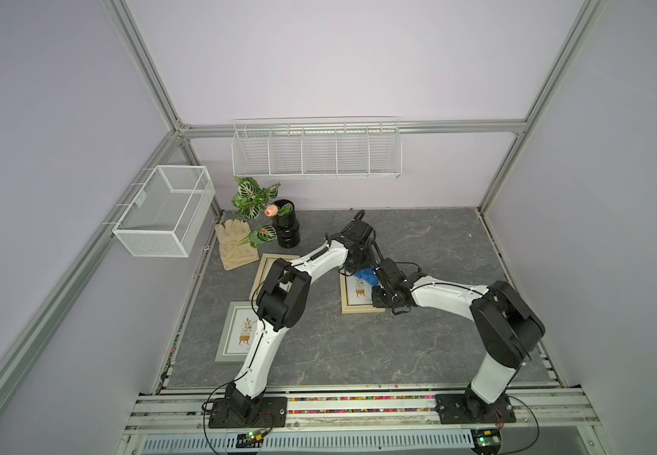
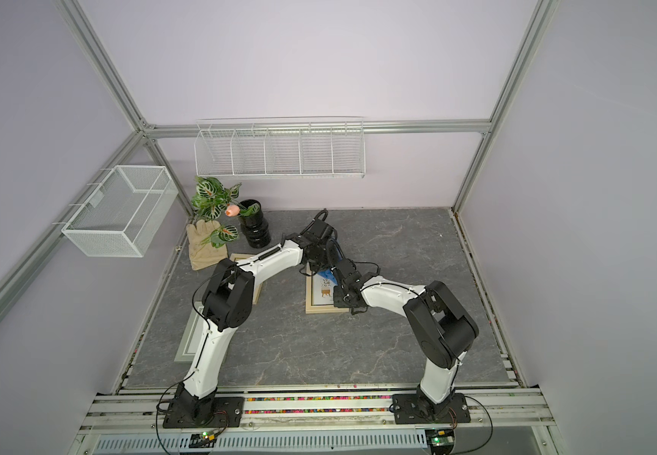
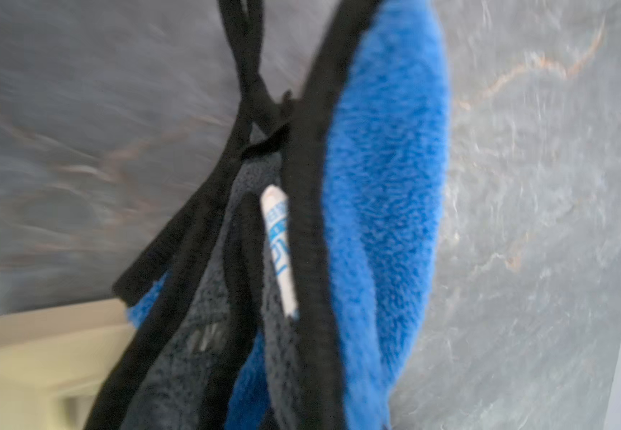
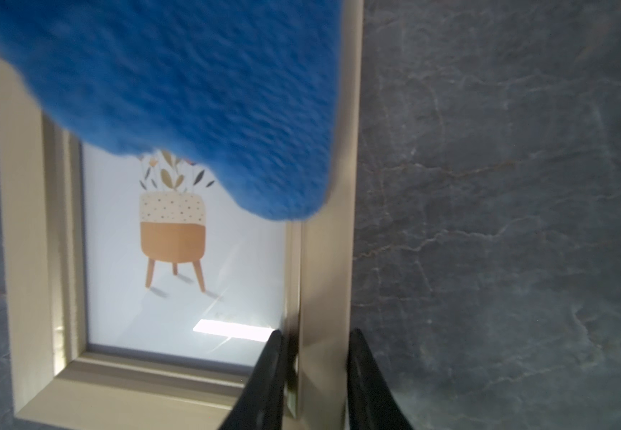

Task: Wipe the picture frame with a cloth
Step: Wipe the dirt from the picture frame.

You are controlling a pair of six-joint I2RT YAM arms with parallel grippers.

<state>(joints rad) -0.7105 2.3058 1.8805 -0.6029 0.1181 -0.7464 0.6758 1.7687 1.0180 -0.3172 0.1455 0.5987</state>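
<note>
A beige picture frame [image 1: 358,307] [image 2: 321,305] with a potted-plant print lies flat at mid-table. The royal-blue cloth [image 1: 367,275] [image 2: 327,277] rests bunched on its far end, covering the top of the print in the right wrist view [image 4: 189,93]. My left gripper [image 1: 358,262] hangs over that end, shut on the cloth; its fingers are hidden, and blue pile with black edging [image 3: 383,186] fills the left wrist view. My right gripper [image 4: 316,357] [image 1: 377,297] is shut on the frame's right side bar [image 4: 325,298] near the near corner, one finger on each side.
Two more frames lie to the left: a beige one [image 1: 268,268] partly under the left arm and a grey one [image 1: 236,335]. A beige glove [image 1: 234,244] and a black vase [image 1: 285,230] with a plant stand at back left. Wire baskets [image 1: 165,214] [image 1: 315,151] hang on the walls.
</note>
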